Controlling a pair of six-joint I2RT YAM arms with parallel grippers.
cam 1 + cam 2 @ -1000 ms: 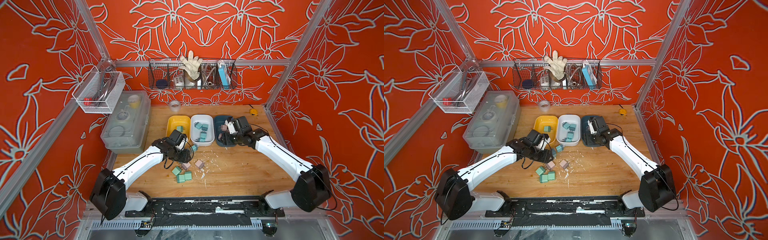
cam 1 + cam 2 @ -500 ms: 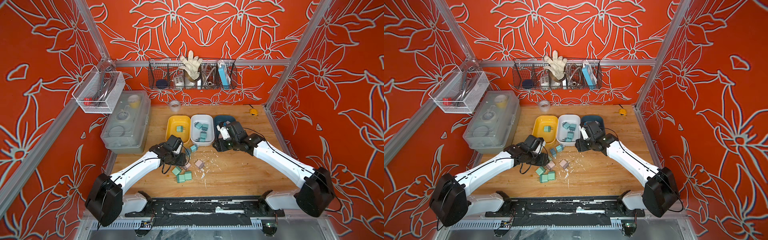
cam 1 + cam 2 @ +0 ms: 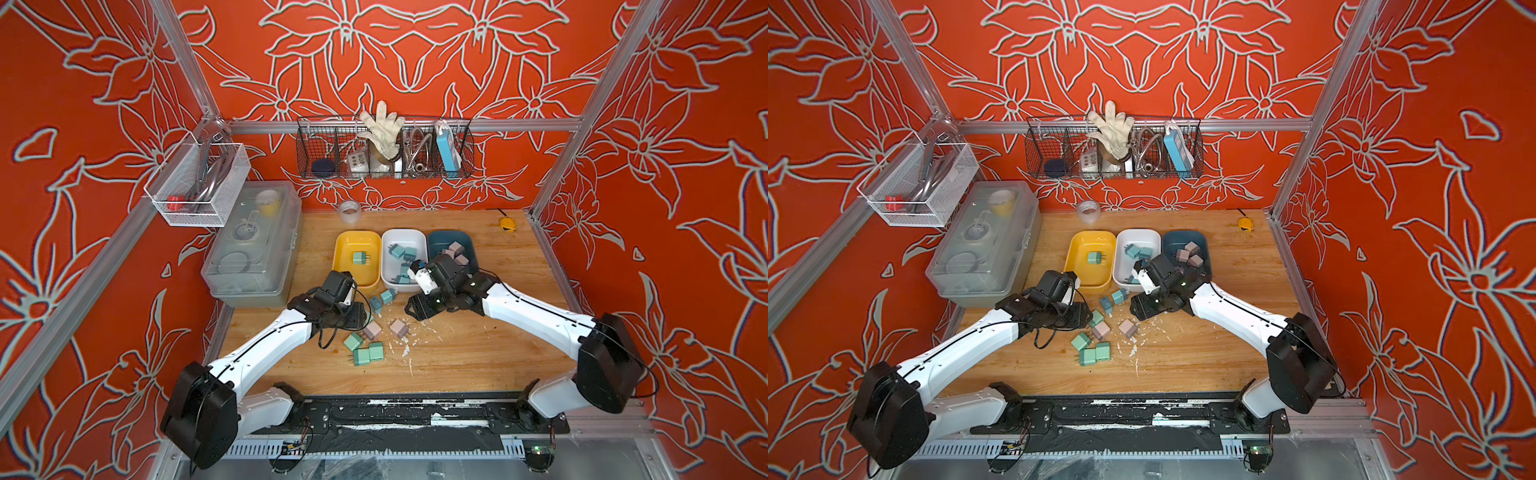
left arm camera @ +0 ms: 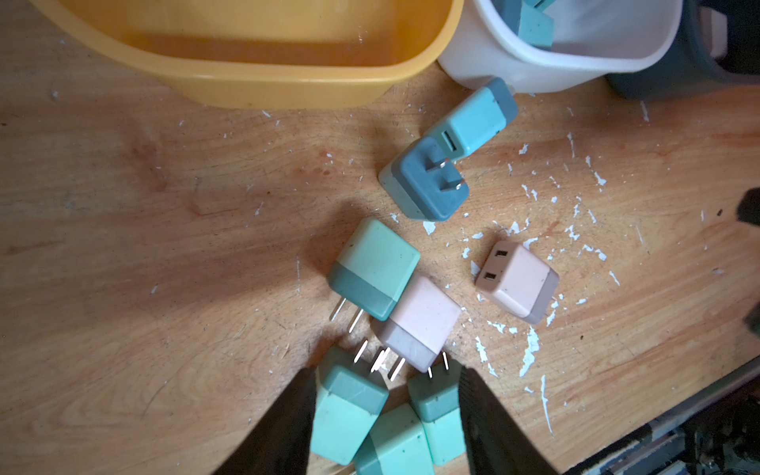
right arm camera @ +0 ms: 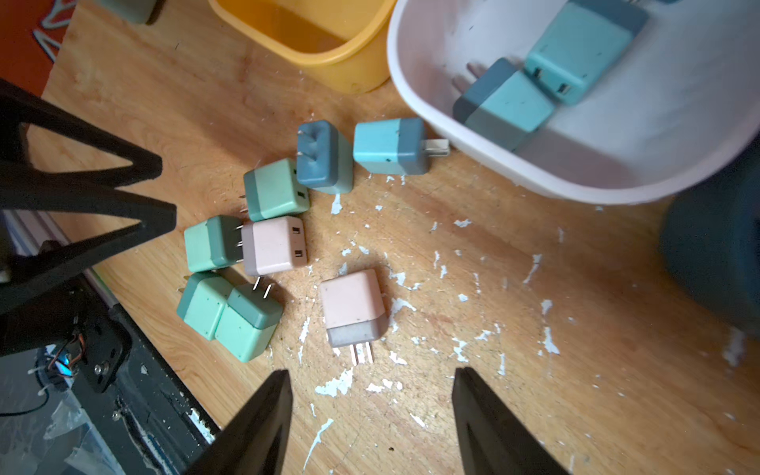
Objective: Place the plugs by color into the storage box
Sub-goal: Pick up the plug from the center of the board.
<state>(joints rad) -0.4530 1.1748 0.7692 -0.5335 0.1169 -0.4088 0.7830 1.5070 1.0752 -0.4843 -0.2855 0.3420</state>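
Down on the wooden desk [image 3: 478, 353], at 6 o'clock from the trays [image 3: 415, 237], my right fingers [image 5: 372, 372], just back from the dark blue tray [image 3: 438, 243], hang spread and empty over the next pink plug [image 5: 351, 306], and my left fingers [image 4: 385, 372] hang spread over green plugs [image 4: 345, 411].

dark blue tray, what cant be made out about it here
- Both top views: the right arm covers part of the dark blue tray, so its pink plugs cannot all be counted.
- Left wrist view: tray cut by the picture's edge, inside mostly unseen.
- Right wrist view: only a blurred outer wall.
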